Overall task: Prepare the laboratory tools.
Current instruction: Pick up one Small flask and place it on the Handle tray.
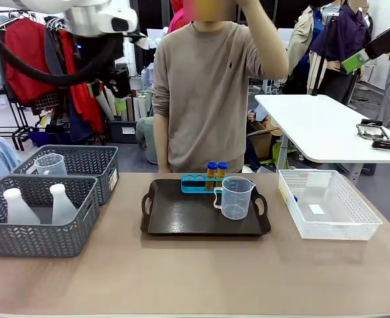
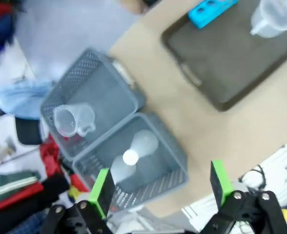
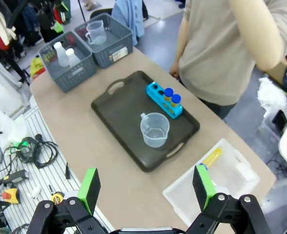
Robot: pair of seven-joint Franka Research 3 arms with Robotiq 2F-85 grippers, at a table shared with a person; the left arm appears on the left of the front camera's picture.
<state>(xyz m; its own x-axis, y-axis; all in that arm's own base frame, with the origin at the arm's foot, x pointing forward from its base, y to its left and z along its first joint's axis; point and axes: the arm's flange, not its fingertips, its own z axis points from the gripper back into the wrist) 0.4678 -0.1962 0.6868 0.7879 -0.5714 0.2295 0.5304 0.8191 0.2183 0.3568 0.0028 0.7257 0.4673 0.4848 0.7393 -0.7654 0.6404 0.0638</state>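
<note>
The tray's left side lies bare; the beaker (image 1: 235, 197) fronts two tubes (image 1: 216, 171).

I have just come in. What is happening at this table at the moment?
Nothing is being handled now. The left gripper and the right gripper hang open above the table, both empty. On the dark tray stand a clear beaker and a blue rack holding two test tubes. Two white flasks sit in the near grey basket; one more tube lies in the white basket. A person stands at the far side.

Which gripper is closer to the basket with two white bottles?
Left. The left gripper hangs right above that grey basket; the right gripper is high up across the table, beyond the tray.
</note>
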